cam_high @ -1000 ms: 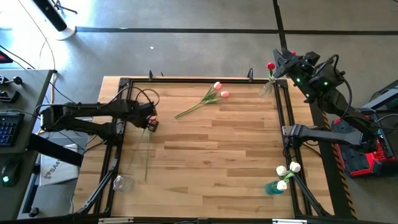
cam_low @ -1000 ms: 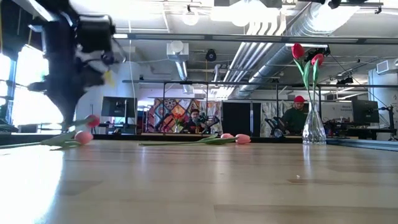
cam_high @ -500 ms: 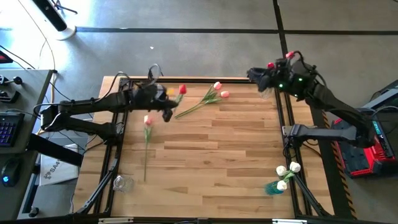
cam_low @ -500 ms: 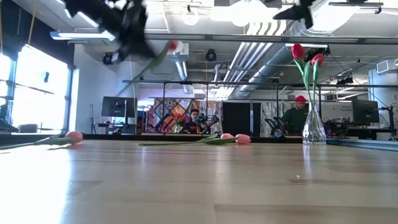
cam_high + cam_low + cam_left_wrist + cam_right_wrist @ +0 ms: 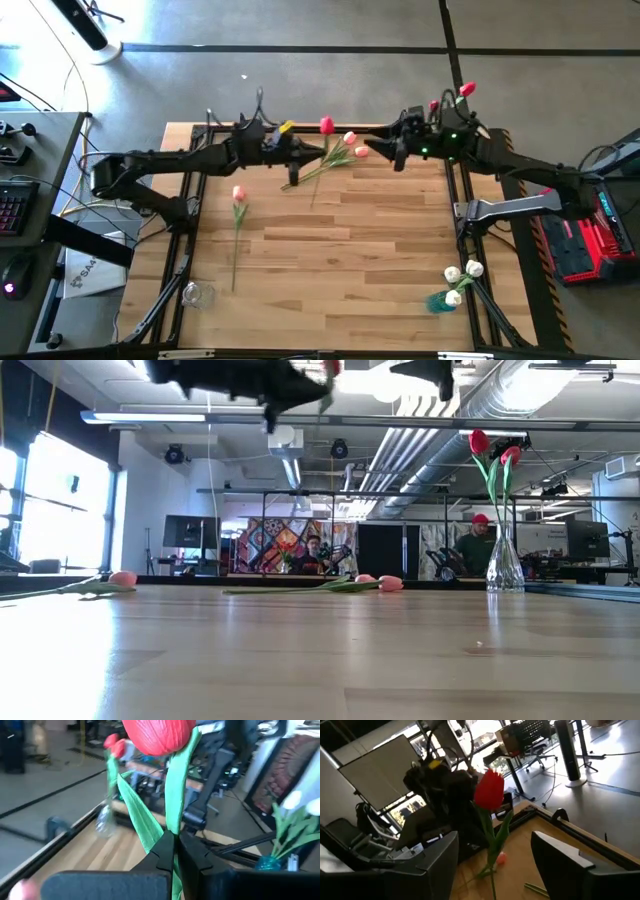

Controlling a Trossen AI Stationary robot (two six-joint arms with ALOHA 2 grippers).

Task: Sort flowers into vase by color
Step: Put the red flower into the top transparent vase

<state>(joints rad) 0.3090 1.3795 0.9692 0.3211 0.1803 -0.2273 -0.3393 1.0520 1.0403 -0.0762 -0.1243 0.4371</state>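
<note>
Wooden table (image 5: 340,250) holds three pink tulips unsorted. My left gripper (image 5: 174,851) pinches a red tulip (image 5: 326,126) up near my right gripper (image 5: 377,153), fingers apart; reds and whites sit in vases.

Nothing here that I can read — not a word, brand, number or sign in any of my views. The white sheet (image 5: 84,268) lying beside the table's left edge carries a few dark marks, but they are too small for me to make out. The colourful panel (image 5: 283,546) in the room behind the table shows only a pattern — no letters.
</note>
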